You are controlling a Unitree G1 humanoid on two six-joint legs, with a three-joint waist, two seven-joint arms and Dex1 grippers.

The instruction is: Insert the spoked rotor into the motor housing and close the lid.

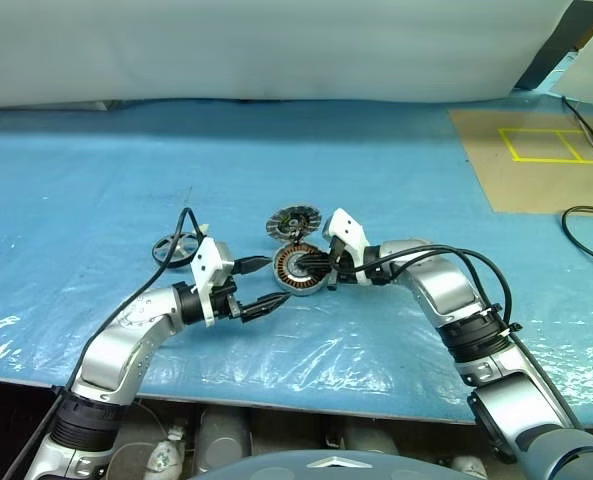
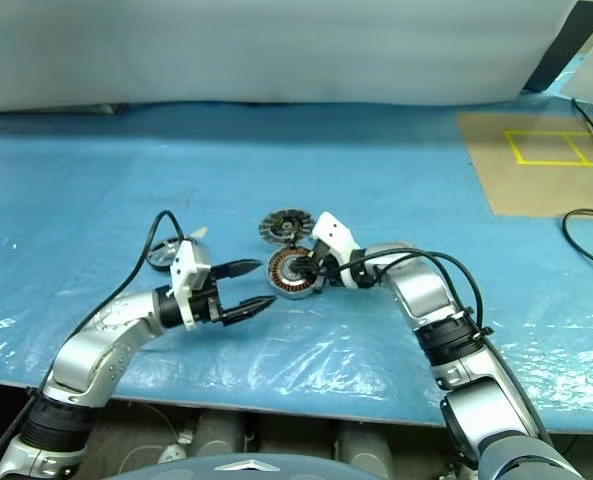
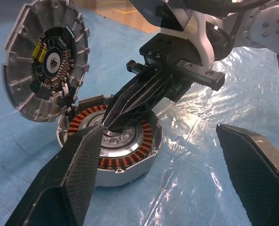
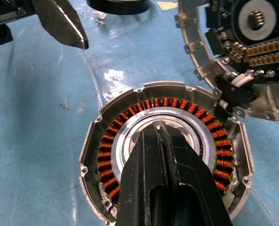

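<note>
Blue plastic sheet (image 1: 96,180) over the table, crinkled and glossy near the front edge. Housing (image 1: 298,268) flat on the sheet near the middle, open side up, copper windings ringing a grey hub. No rotor inside it. Lid (image 1: 292,223) propped tilted at the housing's far rim, finned face with its dark centre and small electronic parts turned toward the robot; touching the housing or just beside it, hard to tell which. Rotor (image 1: 174,249) flat on the sheet, well to the left of the housing, just beyond the left wrist, partly hidden behind the cable there.

Right gripper (image 4: 159,134) reaching in from the right and angled down, fingers pressed together with no gap, tips at the hub in the middle of the housing. Nothing between the fingers; whether the tips actually touch the hub is unclear. Left gripper (image 1: 261,283) level, just left of the housing, pointing toward it, jaws wide apart and empty, one finger (image 3: 68,174) close to the housing's rim.

Brown board (image 1: 536,160) with yellow taped rectangles at far right, a black cable (image 1: 586,240) looping past it. White drape (image 1: 276,50) along the back of the table.
</note>
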